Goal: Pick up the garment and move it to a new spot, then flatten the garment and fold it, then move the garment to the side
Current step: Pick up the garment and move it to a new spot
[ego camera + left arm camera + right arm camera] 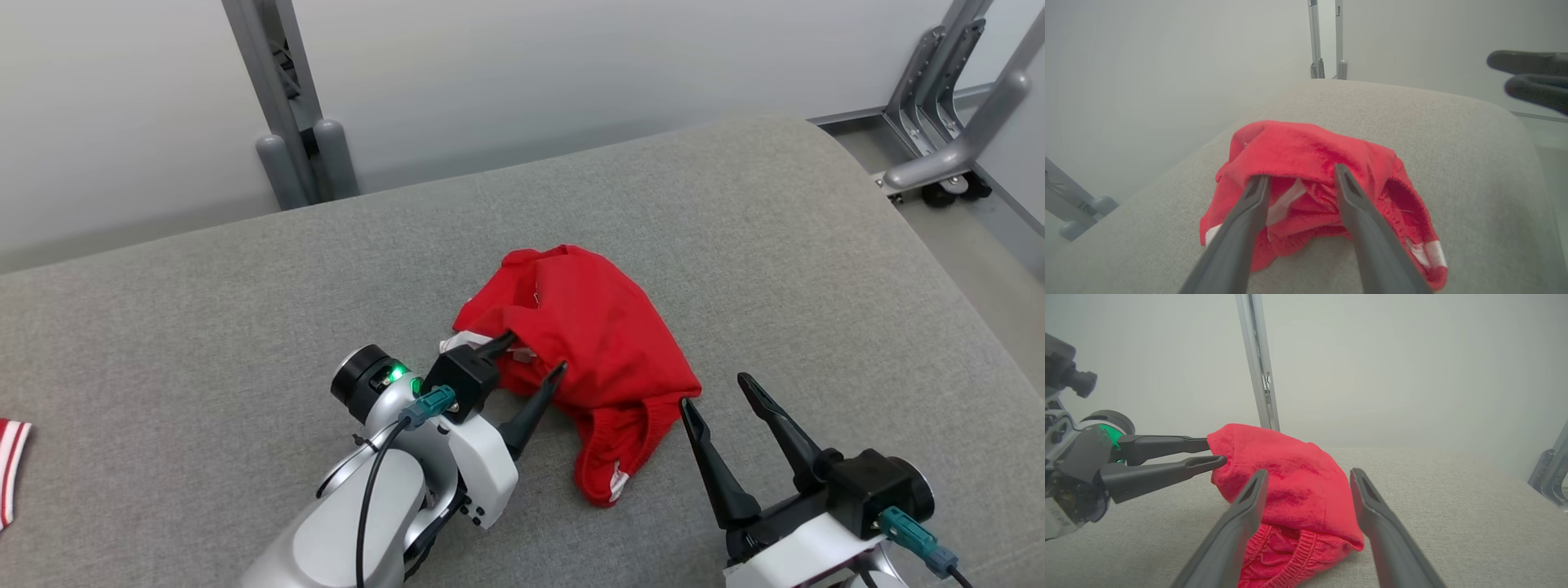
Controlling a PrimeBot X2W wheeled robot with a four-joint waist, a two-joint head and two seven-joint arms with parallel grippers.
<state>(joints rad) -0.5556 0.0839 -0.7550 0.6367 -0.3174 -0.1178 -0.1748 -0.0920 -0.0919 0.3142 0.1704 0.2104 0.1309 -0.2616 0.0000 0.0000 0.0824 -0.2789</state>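
The right gripper (715,390) is holding its fingers spread wide, empty, just beside the red garment (588,327). The left gripper (535,352) is also standing open, its tips touching the cloth's near edge. The garment is lying crumpled in the middle of the grey cushion (245,286), with metal posts (298,163) standing behind.

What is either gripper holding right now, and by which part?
Nothing is held. The left gripper stands open at the edge of the red garment; the right gripper is open beside it.
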